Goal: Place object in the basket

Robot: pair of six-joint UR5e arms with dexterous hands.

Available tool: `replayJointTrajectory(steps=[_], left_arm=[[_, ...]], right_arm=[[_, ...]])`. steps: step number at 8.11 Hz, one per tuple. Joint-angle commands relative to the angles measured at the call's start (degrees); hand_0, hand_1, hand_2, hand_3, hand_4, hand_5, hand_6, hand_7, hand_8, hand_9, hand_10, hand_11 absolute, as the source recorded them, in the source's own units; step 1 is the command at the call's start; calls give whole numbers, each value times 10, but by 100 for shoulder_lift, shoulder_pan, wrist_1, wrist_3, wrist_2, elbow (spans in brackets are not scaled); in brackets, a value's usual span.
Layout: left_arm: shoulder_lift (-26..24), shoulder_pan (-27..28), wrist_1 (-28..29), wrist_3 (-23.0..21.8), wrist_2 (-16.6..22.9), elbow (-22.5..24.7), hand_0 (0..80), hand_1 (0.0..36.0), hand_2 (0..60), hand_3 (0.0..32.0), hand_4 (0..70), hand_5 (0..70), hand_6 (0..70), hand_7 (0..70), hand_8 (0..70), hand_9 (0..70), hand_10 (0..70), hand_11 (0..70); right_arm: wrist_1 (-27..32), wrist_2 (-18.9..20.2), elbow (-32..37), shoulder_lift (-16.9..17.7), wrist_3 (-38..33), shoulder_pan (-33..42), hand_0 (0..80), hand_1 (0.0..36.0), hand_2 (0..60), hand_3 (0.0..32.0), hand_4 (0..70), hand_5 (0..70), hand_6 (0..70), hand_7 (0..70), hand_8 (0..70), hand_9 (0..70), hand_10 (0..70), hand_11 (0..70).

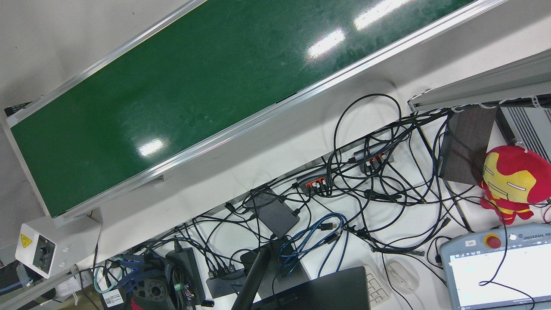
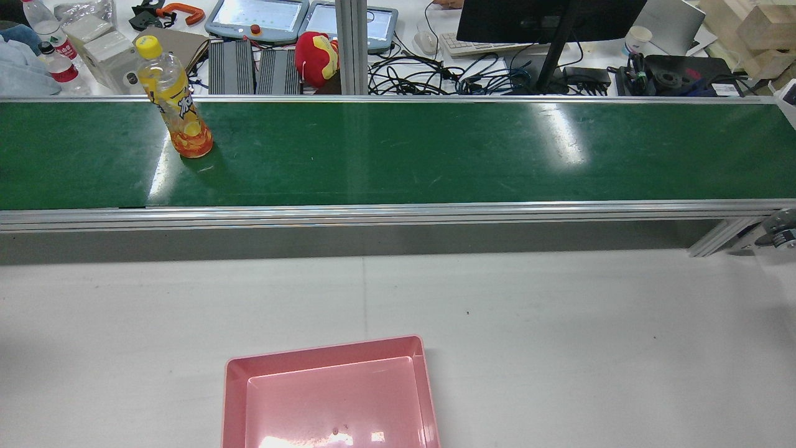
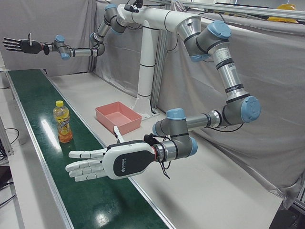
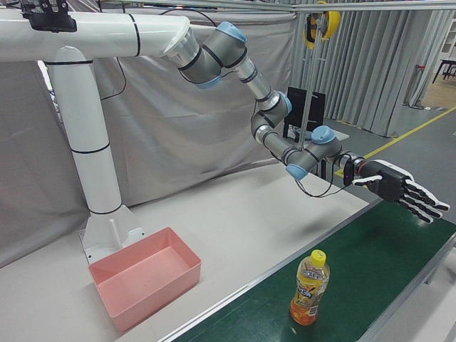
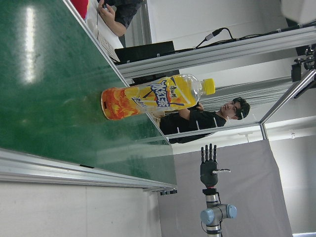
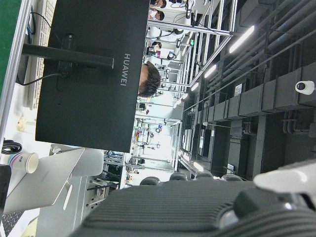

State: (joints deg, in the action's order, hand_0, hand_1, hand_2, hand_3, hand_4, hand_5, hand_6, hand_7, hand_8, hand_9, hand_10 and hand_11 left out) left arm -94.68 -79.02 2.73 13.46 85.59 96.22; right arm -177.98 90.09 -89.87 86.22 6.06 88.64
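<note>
Yellow-capped orange drink bottle (image 4: 309, 288) upright on green conveyor belt (image 2: 398, 152), label unreadable, pink basket (image 2: 329, 392) on desk (image 2: 559, 348) beside belt, left hand (image 4: 399, 189) and right hand (image 3: 107, 162) above belt, fingers apart, HUAWEI monitor (image 6: 91, 74) beyond belt

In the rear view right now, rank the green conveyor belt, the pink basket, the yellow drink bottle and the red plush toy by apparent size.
1. Green conveyor belt.
2. Pink basket, cut off by the bottom edge.
3. Yellow drink bottle.
4. Red plush toy, partly hidden behind the post and farther away, so its rank below the bottle is unsure.
</note>
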Motion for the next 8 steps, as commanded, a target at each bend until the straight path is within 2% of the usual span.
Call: replayJointTrajectory(steps=[1,3,5,8], left_arm=[[-24,568,0,60,-95,203,576,107,0,0,57,124,0,0,38,59,49,92],[-51,922,-9,157,-446,230,577,108,0,0,57,124,0,0,38,58,51,94],[-278,958,-132,175,-447,230,583,109,0,0,69,129,0,0,35,55,51,95],[-612,1432,-378,333,-640,204,575,107,0,0,65,126,0,0,34,55,51,95]], right_arm=[[0,0,5,0,0,-4,0,0,0,0,0,0,0,0,0,0,0,0],[0,0,5,0,0,4,0,0,0,0,0,0,0,0,0,0,0,0],[0,0,5,0,0,4,0,0,0,0,0,0,0,0,0,0,0,0],[0,0,-4,0,0,-4,0,0,0,0,0,0,0,0,0,0,0,0]])
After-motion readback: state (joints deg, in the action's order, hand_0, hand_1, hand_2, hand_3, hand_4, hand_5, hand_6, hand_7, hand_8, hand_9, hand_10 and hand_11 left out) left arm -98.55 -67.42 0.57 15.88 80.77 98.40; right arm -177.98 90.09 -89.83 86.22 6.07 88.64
